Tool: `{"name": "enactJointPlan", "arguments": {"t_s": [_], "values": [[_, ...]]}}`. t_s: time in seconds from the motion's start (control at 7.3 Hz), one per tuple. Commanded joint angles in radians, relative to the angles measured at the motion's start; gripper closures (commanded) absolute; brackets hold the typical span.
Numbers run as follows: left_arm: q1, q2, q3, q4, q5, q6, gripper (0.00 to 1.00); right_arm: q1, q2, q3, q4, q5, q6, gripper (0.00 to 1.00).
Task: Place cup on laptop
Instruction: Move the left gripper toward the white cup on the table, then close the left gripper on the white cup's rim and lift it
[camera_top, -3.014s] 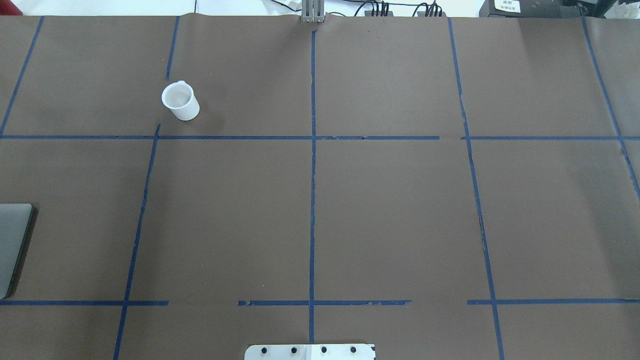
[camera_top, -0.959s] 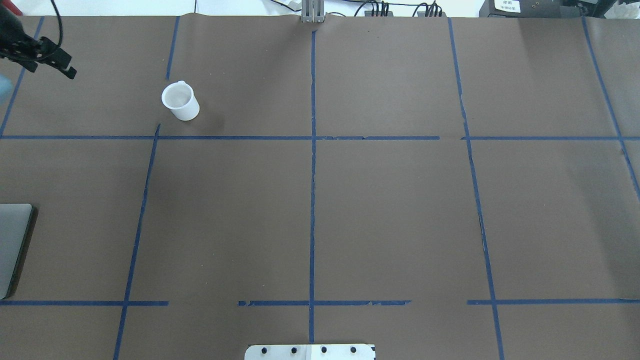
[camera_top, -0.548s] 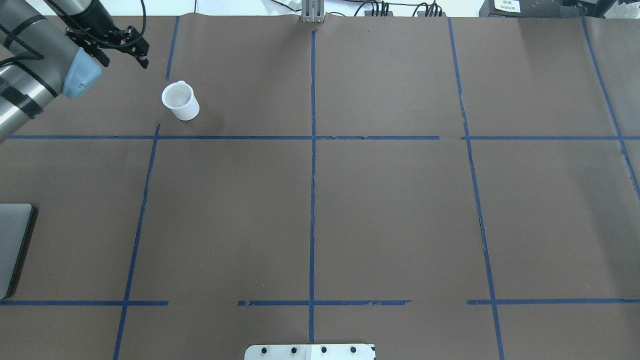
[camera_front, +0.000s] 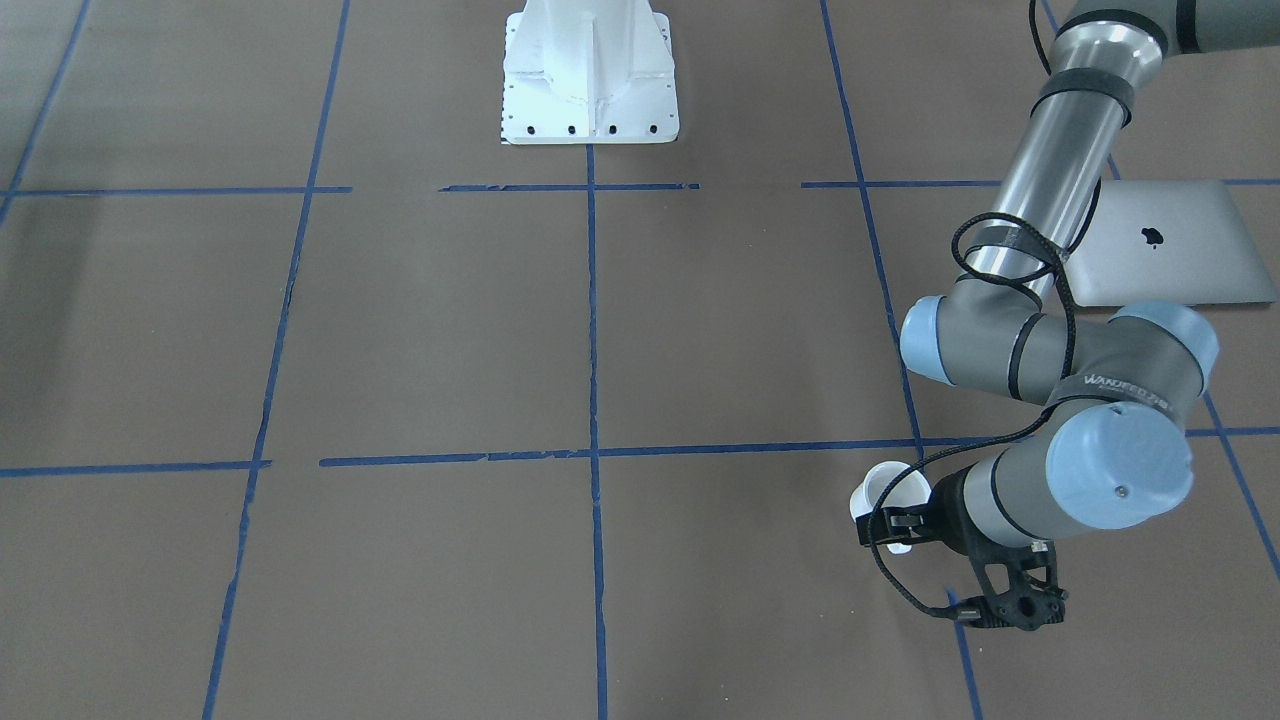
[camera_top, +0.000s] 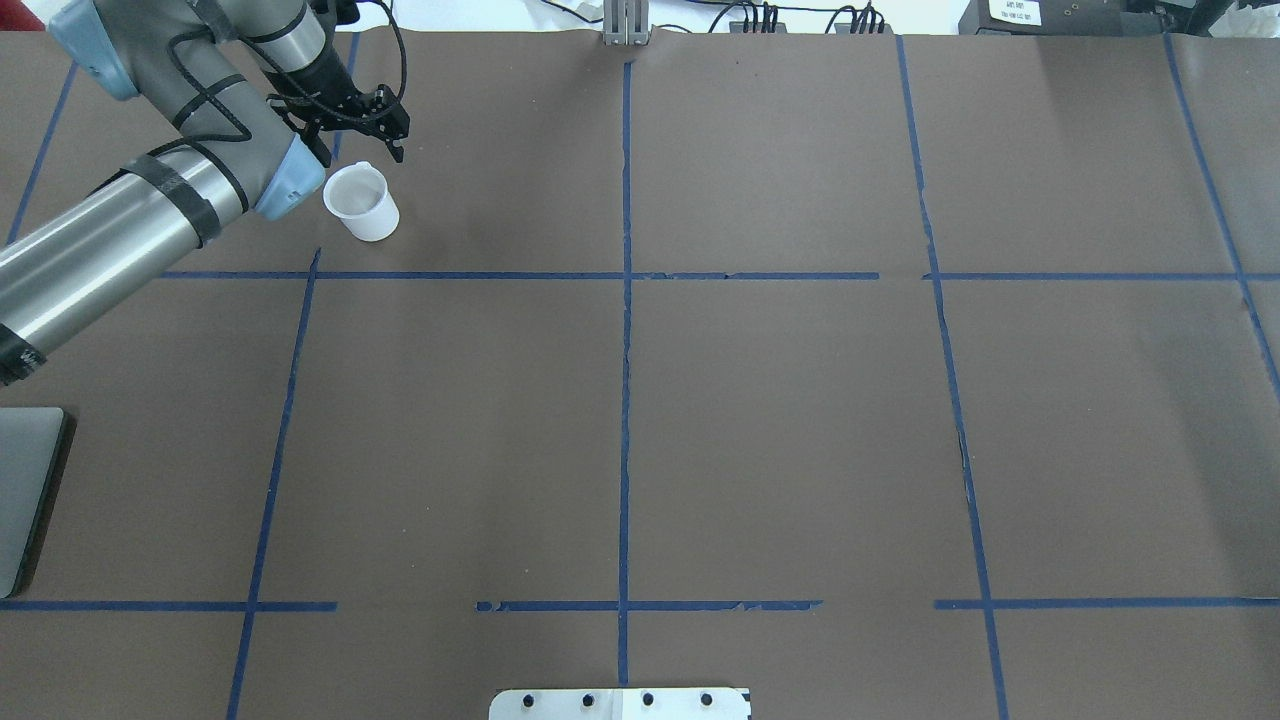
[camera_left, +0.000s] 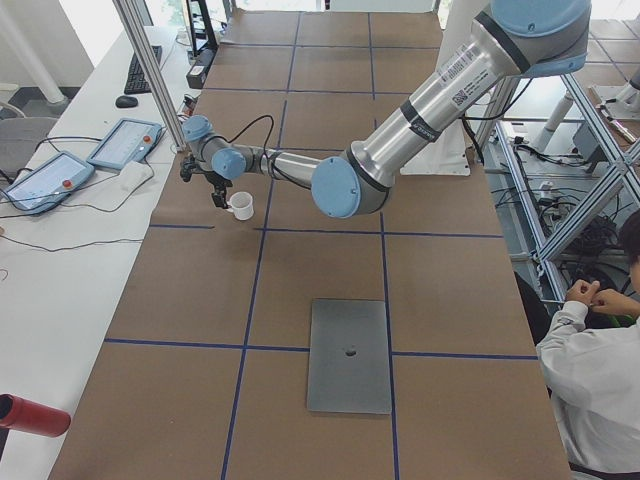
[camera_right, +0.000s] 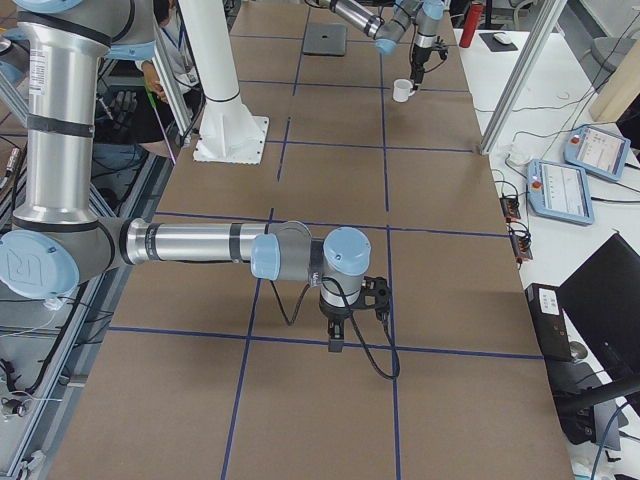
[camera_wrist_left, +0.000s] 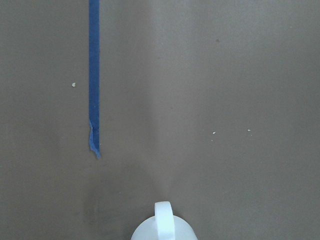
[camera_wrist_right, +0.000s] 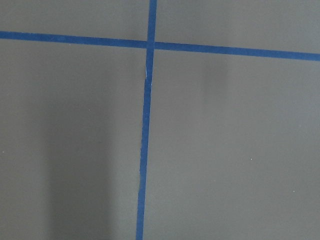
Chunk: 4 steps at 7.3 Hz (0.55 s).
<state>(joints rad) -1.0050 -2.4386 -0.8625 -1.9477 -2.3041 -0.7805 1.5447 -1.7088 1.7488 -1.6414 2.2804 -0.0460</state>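
Note:
The white cup (camera_top: 362, 205) stands upright on the brown table at the far left, its handle facing away from the robot; it also shows in the front view (camera_front: 884, 488) and at the bottom edge of the left wrist view (camera_wrist_left: 164, 229). My left gripper (camera_top: 362, 148) is open, empty and hovers just beyond the cup's handle. The silver laptop (camera_front: 1170, 245) lies closed and flat at the table's left end, well apart from the cup (camera_left: 240, 206). My right gripper (camera_right: 335, 338) shows only in the right side view, open and empty.
Blue tape lines (camera_top: 625, 330) divide the brown table cover into squares. The robot's white base (camera_front: 590, 70) stands at the near middle edge. Teach pendants (camera_left: 120, 142) and a red cylinder (camera_left: 30, 415) lie on the side bench. A seated person (camera_left: 600, 350) is beside the table.
My left arm has come in from the left edge and swung right until its gripper hovers by the cup. The cup and the laptop have not moved.

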Motion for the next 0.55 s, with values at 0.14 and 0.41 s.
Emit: {"name": "enactJointPlan", "arguments": {"t_s": [0.14,0.41], "values": [[0.029,-0.003,0.052,-0.007,0.002,-0.002,0.19,0.0,0.0,0.0,0.002,0.001,0.0,0.0],[0.028,-0.011,0.056,0.003,-0.012,0.003,1.0,0.0,0.0,0.0,0.0,0.001,0.0,0.0]]}}
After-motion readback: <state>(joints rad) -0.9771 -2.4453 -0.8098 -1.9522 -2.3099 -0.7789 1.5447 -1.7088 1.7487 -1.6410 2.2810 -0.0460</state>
